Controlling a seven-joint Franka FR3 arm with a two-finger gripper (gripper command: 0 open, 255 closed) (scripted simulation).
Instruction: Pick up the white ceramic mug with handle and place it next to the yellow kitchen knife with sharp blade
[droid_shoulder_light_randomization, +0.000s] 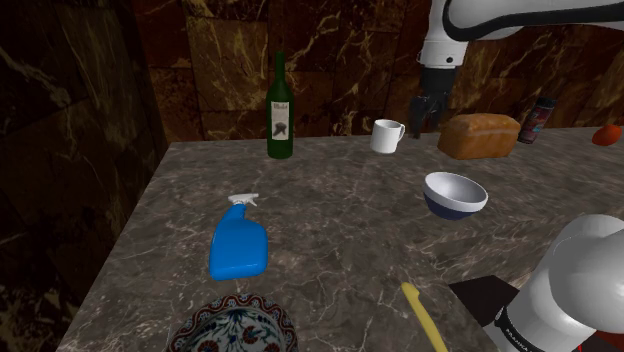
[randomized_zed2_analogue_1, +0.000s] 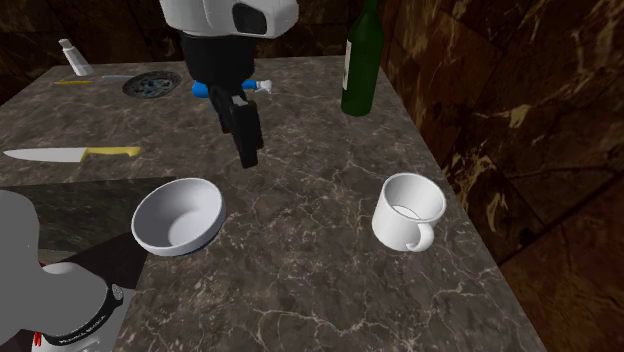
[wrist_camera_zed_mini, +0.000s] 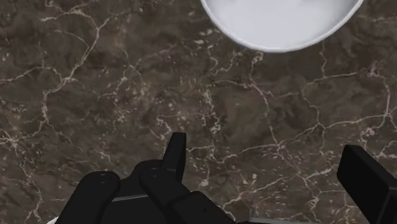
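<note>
The white mug (droid_shoulder_light_randomization: 387, 135) stands upright near the counter's far edge, its handle toward the brown loaf. In the second exterior view the mug (randomized_zed2_analogue_1: 410, 210) sits near that view's right counter edge, handle toward the camera. The knife (randomized_zed2_analogue_1: 75, 153) lies flat far from it, pale blade and yellow handle (droid_shoulder_light_randomization: 425, 315), beside the dark stand. My gripper (droid_shoulder_light_randomization: 428, 112) hangs above the counter just to the shoulder view's right of the mug, apart from it. Its fingers (wrist_camera_zed_mini: 176, 153) stand open over bare marble, nothing between them.
A white bowl (droid_shoulder_light_randomization: 454, 194) sits between mug and knife. A green bottle (droid_shoulder_light_randomization: 281, 105), a bread loaf (droid_shoulder_light_randomization: 480, 135), a dark can (droid_shoulder_light_randomization: 535, 120), a blue spray bottle (droid_shoulder_light_randomization: 238, 243) and a patterned dish (droid_shoulder_light_randomization: 232, 330) also stand on the marble counter (droid_shoulder_light_randomization: 340, 220).
</note>
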